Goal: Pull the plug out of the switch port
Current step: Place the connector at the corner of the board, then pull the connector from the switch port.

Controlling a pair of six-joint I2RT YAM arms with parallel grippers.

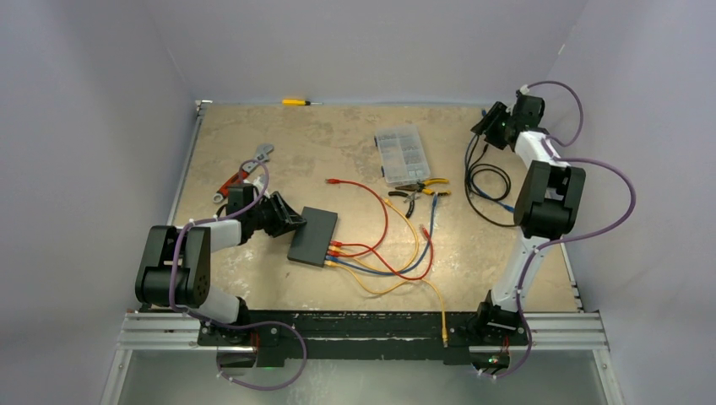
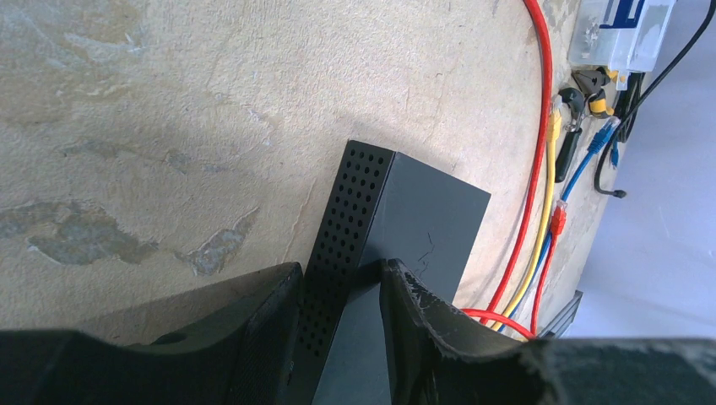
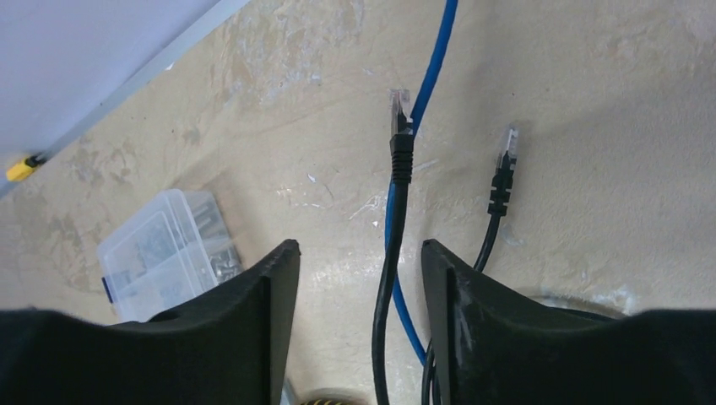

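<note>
Mottled tan tabletop (image 1: 355, 135), flat matte-black rectangular switch (image 1: 312, 235) lying left of centre, left gripper (image 2: 339, 278) part open astride its vented edge, right gripper (image 3: 359, 253) up at the far right corner, fingers spread (nothing held), clear-tipped black plug (image 3: 398, 114) just past them, off the switch.
</note>
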